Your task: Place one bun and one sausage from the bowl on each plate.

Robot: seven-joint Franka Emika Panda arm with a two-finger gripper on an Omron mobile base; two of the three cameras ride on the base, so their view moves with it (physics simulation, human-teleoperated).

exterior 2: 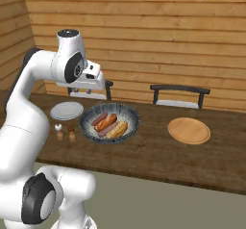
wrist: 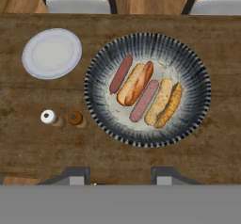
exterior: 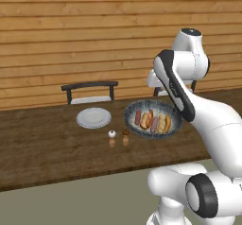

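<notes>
on your far left in the hand view sat the small light-grey plate [wrist: 52,53], bare, near the table's [wrist: 28,143] back edge. just below it you had the two little shakers, the white-capped one [wrist: 48,117] and the brown-capped one [wrist: 75,118], side by side and just off the bowl's rim. then the bowl [wrist: 190,65], dark striped rim, pale inside, sitting almost dead centre ahead of your gripper [wrist: 120,175] and well clear of it. inside, left to right: a reddish sausage [wrist: 121,74], a bun [wrist: 135,83] touching it, a second sausage [wrist: 144,100], then a second bun [wrist: 164,103], all lying on a slant. your fingertips [wrist: 75,175] showed at the bottom edge, spread apart with nothing between them, so the hand was open and holding nothing. in the right base view the hand hung high above the bowl's back left, and further right the wooden plate [exterior 2: 189,130] lay bare, well apart from the bowl. two chairs [exterior 2: 178,94] stood behind the table.
</notes>
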